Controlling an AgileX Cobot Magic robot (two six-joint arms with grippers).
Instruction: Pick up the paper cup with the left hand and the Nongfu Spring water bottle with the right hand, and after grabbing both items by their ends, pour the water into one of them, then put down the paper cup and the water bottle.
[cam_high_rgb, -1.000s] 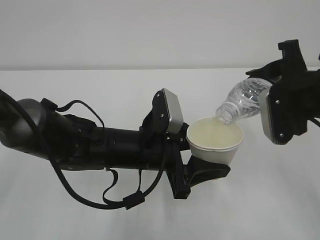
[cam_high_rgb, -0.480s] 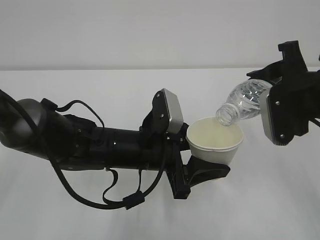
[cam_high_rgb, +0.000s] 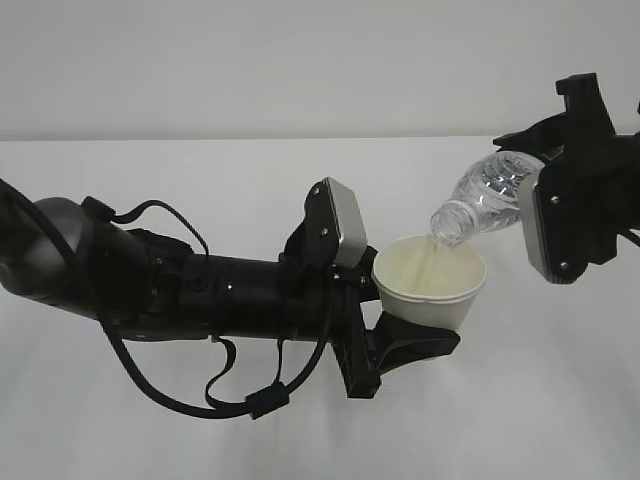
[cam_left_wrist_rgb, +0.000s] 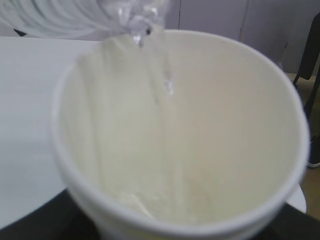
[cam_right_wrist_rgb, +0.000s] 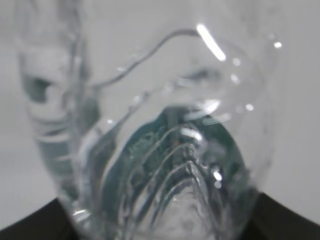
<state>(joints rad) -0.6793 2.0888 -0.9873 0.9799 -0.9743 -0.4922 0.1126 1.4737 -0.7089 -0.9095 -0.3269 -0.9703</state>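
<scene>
One paper cup (cam_high_rgb: 430, 283) sits upright in the air between the fingers (cam_high_rgb: 405, 340) of the left hand (cam_high_rgb: 200, 290), which clasp its lower body; its rolled rim stands above them and its cream inside faces up. One Nongfu Spring water bottle (cam_high_rgb: 482, 203) is tilted neck-down, base end clamped between the fingers of the right hand (cam_high_rgb: 580, 190), one finger showing over the top of the bottle, the other hidden behind the silver-grey plate. Its uncapped mouth hangs just above the cup's far rim, on the side away from the left fingers. A thin stream of water (cam_left_wrist_rgb: 167, 87) runs from the mouth down the cup's inner wall in the left wrist view. The right wrist view looks along the bottle, with its ribs and green label showing through the clear plastic.

Below both lies a plain white counter (cam_high_rgb: 560, 400), well beneath the cup's base. Behind it rises a bare pale grey wall (cam_high_rgb: 300, 60). Count: one cup, one bottle, two arms, each with one silver-grey plate.
</scene>
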